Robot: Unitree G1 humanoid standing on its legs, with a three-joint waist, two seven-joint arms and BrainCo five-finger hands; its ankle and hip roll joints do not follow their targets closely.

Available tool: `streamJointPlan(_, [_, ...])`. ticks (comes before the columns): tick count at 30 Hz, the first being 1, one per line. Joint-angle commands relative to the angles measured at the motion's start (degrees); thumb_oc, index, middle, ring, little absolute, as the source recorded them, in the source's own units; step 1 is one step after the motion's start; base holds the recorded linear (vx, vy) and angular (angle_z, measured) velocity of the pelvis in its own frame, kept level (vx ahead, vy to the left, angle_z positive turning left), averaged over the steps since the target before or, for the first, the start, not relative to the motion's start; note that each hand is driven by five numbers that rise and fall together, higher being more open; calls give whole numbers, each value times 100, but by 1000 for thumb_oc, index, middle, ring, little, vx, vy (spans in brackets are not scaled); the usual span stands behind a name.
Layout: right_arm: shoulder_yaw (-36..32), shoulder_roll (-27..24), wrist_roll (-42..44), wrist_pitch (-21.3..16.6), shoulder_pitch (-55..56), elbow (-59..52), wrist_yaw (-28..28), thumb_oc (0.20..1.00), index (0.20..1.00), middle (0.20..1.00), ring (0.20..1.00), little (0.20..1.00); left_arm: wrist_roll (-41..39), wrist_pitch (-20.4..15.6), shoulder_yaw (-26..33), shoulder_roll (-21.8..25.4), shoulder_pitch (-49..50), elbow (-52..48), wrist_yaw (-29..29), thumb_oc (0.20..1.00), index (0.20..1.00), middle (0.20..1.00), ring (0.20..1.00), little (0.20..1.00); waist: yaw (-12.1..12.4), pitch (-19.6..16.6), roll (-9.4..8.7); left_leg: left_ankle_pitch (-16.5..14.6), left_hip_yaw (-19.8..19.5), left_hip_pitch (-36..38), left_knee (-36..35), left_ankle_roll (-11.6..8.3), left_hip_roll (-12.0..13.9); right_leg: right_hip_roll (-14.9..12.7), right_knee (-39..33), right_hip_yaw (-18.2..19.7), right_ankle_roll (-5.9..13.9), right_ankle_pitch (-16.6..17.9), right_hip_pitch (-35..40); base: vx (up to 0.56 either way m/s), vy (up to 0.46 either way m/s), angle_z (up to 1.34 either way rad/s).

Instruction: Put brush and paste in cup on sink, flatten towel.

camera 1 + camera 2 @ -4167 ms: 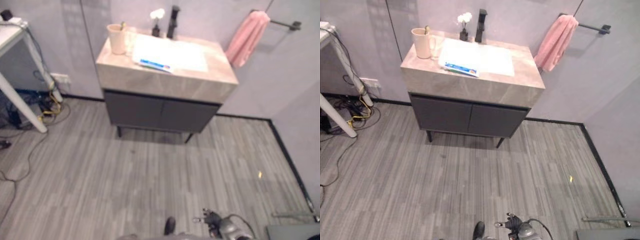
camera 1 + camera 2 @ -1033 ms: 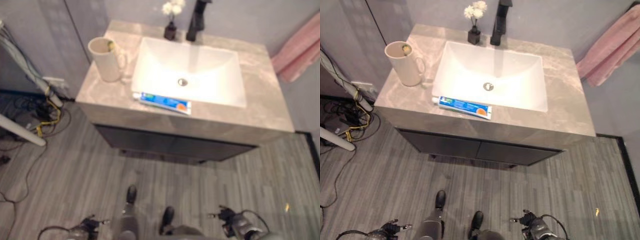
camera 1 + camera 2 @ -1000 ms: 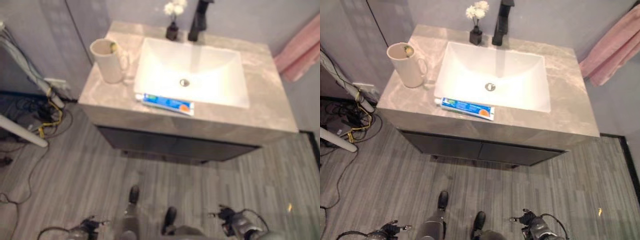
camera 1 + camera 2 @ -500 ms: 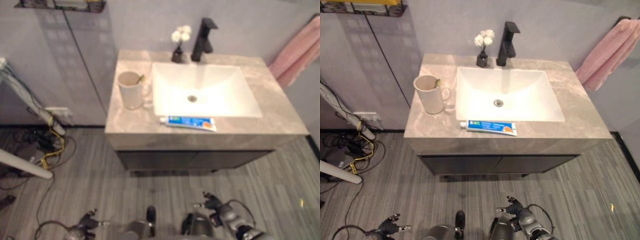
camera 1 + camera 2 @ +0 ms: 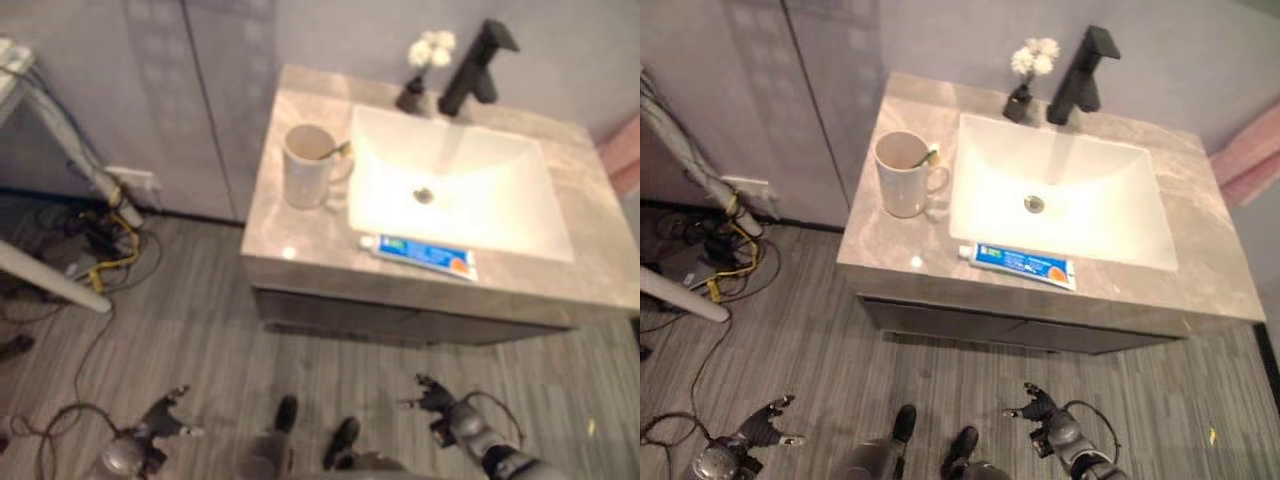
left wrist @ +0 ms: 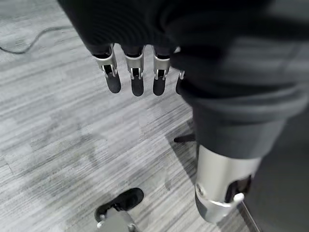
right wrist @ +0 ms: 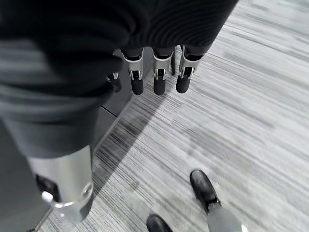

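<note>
A cream cup (image 5: 904, 176) stands on the grey marble counter (image 5: 880, 250), left of the white basin (image 5: 1120, 225). A green-tipped brush (image 5: 930, 157) pokes out over the cup's rim. The blue and white paste tube (image 5: 1020, 265) lies flat on the counter's front strip, before the basin. A pink towel (image 5: 1252, 155) shows at the right edge, bunched. My left hand (image 5: 758, 425) and right hand (image 5: 1040, 408) hang well above the floor, far from the counter. Both are open and hold nothing, their fingers (image 6: 136, 77) (image 7: 159, 79) straight.
A black faucet (image 5: 1080, 72) and a small vase of white flowers (image 5: 1028, 72) stand behind the basin. Dark cabinet doors (image 5: 1020, 335) sit under the counter. A white table leg (image 5: 50, 280) and tangled cables (image 5: 105, 245) lie on the grey plank floor at the left.
The camera has shifted, so the vanity now sits further right and at an angle. Both hands stay well above the floor, empty. Cup and tube lie where they were.
</note>
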Motion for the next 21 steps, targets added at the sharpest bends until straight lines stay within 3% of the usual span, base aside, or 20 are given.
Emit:
streamJointPlan(1, [-239, -540, -10, -13, -219, 50, -82, 1000, 1000, 1000, 1000, 1000, 341, -171, 235, 121, 49, -661, -115, 1000, 1000, 1000, 1000, 1000, 58, 39, 385, 131, 1209, 254, -372, -535, 1471, -50, 65, -48, 406, -419, 237, 108, -21, 54])
streamJointPlan(3, [-236, -559, -55, -6, -249, 89, -89, 1000, 1000, 1000, 1000, 1000, 359, -184, 306, 174, 204, -1003, -159, 1000, 1000, 1000, 1000, 1000, 138, 48, 373, 35, 1118, 258, -258, -507, 1383, -51, 48, 39, 380, -403, 285, 94, -8, 26])
streamJointPlan(5, [-273, -538, -39, 5, -309, 135, -67, 1000, 1000, 1000, 1000, 1000, 323, -227, 445, 286, 466, -1349, -221, 1000, 1000, 1000, 1000, 1000, 208, 23, 340, -270, 1016, 199, 88, -421, 1171, -108, 49, 194, 383, -396, 325, 75, 22, -34])
streamJointPlan(6, [-271, -536, -39, 5, -309, 135, -67, 1000, 1000, 1000, 1000, 1000, 322, -225, 448, 288, 469, -1352, -223, 1000, 1000, 1000, 1000, 1000, 208, 21, 338, -275, 1017, 195, 95, -421, 1171, -109, 50, 196, 384, -396, 323, 13, 93, -43])
streamJointPlan(7, [-336, -477, -6, 28, -426, 244, -69, 1000, 1000, 1000, 1000, 1000, 329, -273, 501, 450, 591, -1792, -227, 1000, 1000, 1000, 1000, 1000, 272, 13, 357, -357, 767, 103, 186, -346, 991, -155, 116, 292, 368, -419, 258, 18, 131, -36])
streamJointPlan(13, [-250, -375, -196, -8, -230, -19, 71, 1000, 1000, 1000, 1000, 1000, 300, -396, 936, 1007, 1111, -2620, -337, 1000, 1000, 1000, 1000, 1000, 255, -45, 393, -489, 777, 383, 95, -138, 766, -376, 436, 380, 455, -395, 231, 21, 171, -13])
streamJointPlan(15, [-245, -328, -166, -28, -121, -154, 161, 1000, 1000, 1000, 1000, 1000, 240, -415, 1093, 1191, 1323, -2896, -417, 1000, 1000, 1000, 1000, 1000, 249, -27, 416, -587, 689, 511, 96, -15, 638, -505, 899, 560, 532, -424, 86, -3, 306, -34])
streamJointPlan(16, [-209, -310, -208, -56, -52, -371, 257, 1000, 1000, 1000, 1000, 1000, 285, -457, 1255, 1454, 1439, -3197, -460, 1000, 1000, 1000, 1000, 1000, 190, 65, 492, -666, 637, 629, 153, 122, 564, -642, 1631, 892, 688, -255, -196, -13, 179, -41])
streamJointPlan(17, [-203, -306, -208, -51, -48, -380, 259, 1000, 1000, 1000, 1000, 1000, 279, -448, 1286, 1459, 1472, -3221, -469, 1000, 1000, 1000, 1000, 1000, 198, 64, 475, -670, 656, 625, 161, 132, 549, -667, 1696, 923, 698, -279, -237, -49, 245, -40])
streamJointPlan(18, [-98, -417, -263, -106, 13, -899, 326, 1000, 1000, 1000, 1000, 1000, 201, -496, 1524, 1777, 1587, -3589, -489, 1000, 1000, 1000, 1000, 1000, 96, 225, 533, -753, 545, 590, 426, 229, 473, -655, 2357, 1481, 816, -137, -503, -48, 79, -29])
streamJointPlan(20, [-59, -513, -230, -146, 20, -1154, 375, 1000, 1000, 1000, 1000, 1000, 88, -582, 1644, 1958, 1654, -3785, -503, 1000, 1000, 1000, 1000, 1000, 91, 281, 563, -808, 527, 497, 590, 253, 432, -691, 2334, 1644, 800, -143, -595, -33, 47, -9])
streamJointPlan(21, [-45, -553, -231, -142, -47, -1233, 419, 1000, 1000, 1000, 1000, 1000, -32, -609, 1767, 1913, 1731, -3931, -485, 1000, 1000, 1000, 1000, 1000, 308, 290, 636, -930, 655, 460, 769, 231, 492, -1140, 1833, 1029, 759, -81, -334, 2, 18, 15])
